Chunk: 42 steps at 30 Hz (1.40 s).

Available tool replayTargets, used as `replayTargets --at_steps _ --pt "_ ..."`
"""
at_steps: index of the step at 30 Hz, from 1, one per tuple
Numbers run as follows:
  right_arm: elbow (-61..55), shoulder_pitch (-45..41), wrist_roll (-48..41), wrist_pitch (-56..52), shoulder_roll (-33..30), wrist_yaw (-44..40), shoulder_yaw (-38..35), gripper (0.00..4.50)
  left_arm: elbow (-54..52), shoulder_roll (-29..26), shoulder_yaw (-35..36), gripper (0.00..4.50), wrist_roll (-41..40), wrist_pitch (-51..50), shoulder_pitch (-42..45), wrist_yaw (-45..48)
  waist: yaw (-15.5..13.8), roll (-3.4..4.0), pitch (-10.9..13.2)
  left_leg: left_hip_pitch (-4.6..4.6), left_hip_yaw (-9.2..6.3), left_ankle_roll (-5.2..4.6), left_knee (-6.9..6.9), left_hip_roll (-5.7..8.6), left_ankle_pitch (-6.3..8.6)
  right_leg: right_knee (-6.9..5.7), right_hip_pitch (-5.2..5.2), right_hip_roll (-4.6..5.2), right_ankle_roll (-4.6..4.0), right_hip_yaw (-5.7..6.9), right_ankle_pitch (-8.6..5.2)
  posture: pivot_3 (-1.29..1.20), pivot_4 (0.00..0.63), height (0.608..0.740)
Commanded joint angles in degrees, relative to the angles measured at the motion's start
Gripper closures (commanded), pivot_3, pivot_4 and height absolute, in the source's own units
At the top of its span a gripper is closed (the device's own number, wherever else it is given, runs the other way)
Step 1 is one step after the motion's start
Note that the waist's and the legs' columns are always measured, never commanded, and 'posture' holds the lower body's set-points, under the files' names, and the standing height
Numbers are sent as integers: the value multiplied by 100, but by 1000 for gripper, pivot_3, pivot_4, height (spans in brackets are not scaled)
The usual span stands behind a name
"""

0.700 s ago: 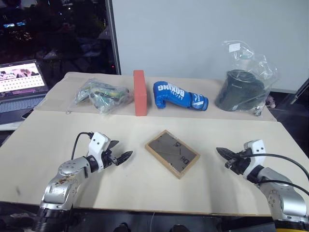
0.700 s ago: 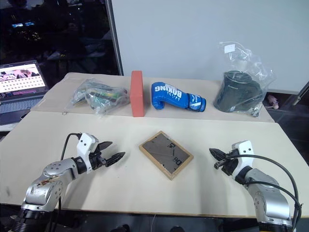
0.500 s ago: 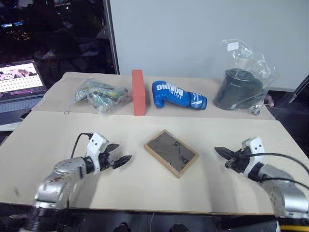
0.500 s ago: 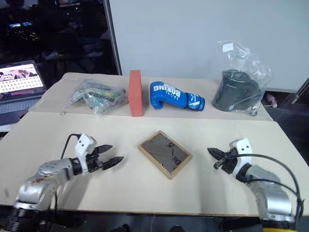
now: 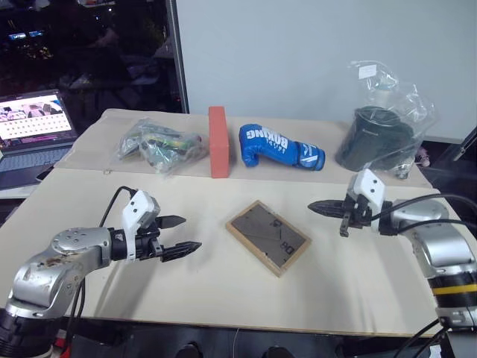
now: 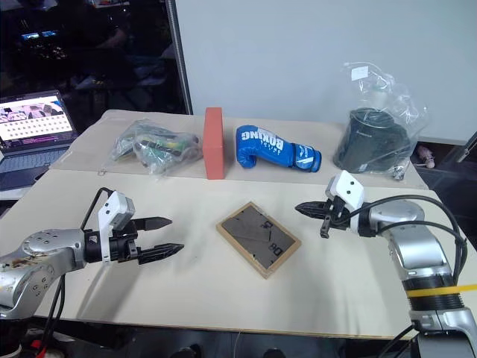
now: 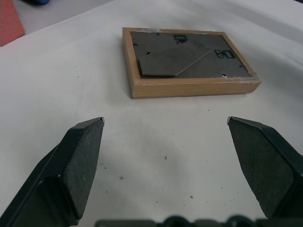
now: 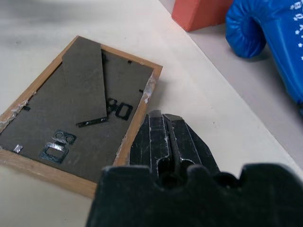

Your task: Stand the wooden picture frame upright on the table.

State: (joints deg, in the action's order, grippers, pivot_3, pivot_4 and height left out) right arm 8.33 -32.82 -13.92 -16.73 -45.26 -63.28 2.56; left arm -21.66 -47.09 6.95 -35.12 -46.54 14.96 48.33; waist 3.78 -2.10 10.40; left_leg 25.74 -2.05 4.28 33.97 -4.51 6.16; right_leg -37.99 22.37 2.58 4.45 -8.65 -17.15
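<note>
The wooden picture frame (image 5: 267,237) lay flat near the middle of the worktop (image 5: 223,291), its grey-brown back with the easel leg facing up. At its nine o'clock the left end effector (image 5: 185,233) hovered with fingers spread apart, empty. At its two o'clock the right end effector (image 5: 314,204) pointed at it, fingers pressed together. Toward twelve o'clock stood a red-orange block (image 5: 218,142) beside a blue boxing glove (image 5: 279,146).

Light-wood picture frame (image 5: 267,236), grey-brown back; red-orange block (image 5: 218,142); blue glove (image 5: 279,147), white lettering, seemingly.
</note>
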Motion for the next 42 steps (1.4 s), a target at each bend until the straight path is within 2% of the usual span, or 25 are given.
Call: replayTargets --at_steps 1,2,3,7,10,13,17,20,27,35,37,39,41,42 --pt "735 -290 582 516 209 116 407 4500 -308 48 -623 1244 234 -226 -83 -204 7 0 0 -1 0 0 0 0 0 0 0 0 1 0 0 0 150 714" --pt "897 -356 651 595 273 149 451 4500 -336 73 -726 1684 266 -279 -82 -252 19 0 0 -1 0 0 0 0 0 0 0 0 1 0 0 0 150 714" --pt "1102 -432 791 778 323 183 535 4500 -333 152 -828 1930 313 -326 -47 -360 28 0 1 0 0 0 0 0 0 -1 2 0 -1 -1 0 0 150 714" --pt "2120 -719 1272 1475 622 282 871 4500 -289 843 -1564 3335 580 -850 353 -1052 15 0 1 3 0 0 2 1 0 -6 6 -1 -6 -1 4 0 150 714" --pt "2296 -600 1230 1752 514 -289 924 4500 -292 1154 -1756 4443 631 -1148 597 -1294 -11 -1 1 5 -3 0 9 3 0 -4 -2 -1 -4 1 7 0 150 714" --pt "1772 -250 781 1417 425 -849 796 4500 -86 1329 -2048 4443 851 -1152 787 -1426 -30 -1 1 6 -7 0 7 3 0 -5 -3 -1 -12 3 11 0 150 714" --pt "907 243 529 964 399 -1013 763 4500 256 1468 -2246 4443 1101 -1046 1055 -1476 -64 0 0 3 -15 0 7 4 0 -5 -11 -1 -12 13 11 0 150 714" --pt "182 595 349 547 473 -913 750 4500 474 1415 -2217 4443 1226 -941 1194 -1380 -49 1 0 -5 -17 0 8 4 0 -9 -13 -3 -9 12 9 0 150 714" --pt "-1015 1041 144 -226 845 -468 816 4500 905 900 -2317 4443 1548 -554 1255 -905 21 1 -1 -11 -19 2 8 4 -2 -11 -16 -4 2 12 3 0 150 714" --pt "-1399 1231 154 -531 1146 -184 999 4500 1012 634 -2066 4443 1478 -468 1059 -518 26 2 -1 -13 -20 3 8 3 -2 -11 -16 -4 6 12 1 0 150 714" --pt "-1267 1186 208 -492 1083 -135 950 4500 961 557 -1817 4443 1278 -704 954 -425 26 2 -1 -12 -19 3 8 3 -2 -11 -15 -4 6 12 1 0 150 714" --pt "-1057 1110 254 -391 919 -144 834 4500 1110 697 -1104 4443 929 -1115 891 -614 28 2 -1 -12 -19 3 7 2 -2 -11 -15 -4 5 12 1 0 150 714" --pt "-848 1007 222 -275 751 -175 675 4500 1313 874 -99 4443 599 -2138 1121 -1092 19 0 0 -12 -19 2 8 2 -2 -12 -14 -4 6 13 0 0 150 714" --pt "-784 971 198 -230 695 -198 634 4500 1494 997 388 4199 316 -2814 1325 -1129 17 -1 1 -10 -20 2 8 3 -2 -14 -12 -4 10 14 -2 0 150 714"
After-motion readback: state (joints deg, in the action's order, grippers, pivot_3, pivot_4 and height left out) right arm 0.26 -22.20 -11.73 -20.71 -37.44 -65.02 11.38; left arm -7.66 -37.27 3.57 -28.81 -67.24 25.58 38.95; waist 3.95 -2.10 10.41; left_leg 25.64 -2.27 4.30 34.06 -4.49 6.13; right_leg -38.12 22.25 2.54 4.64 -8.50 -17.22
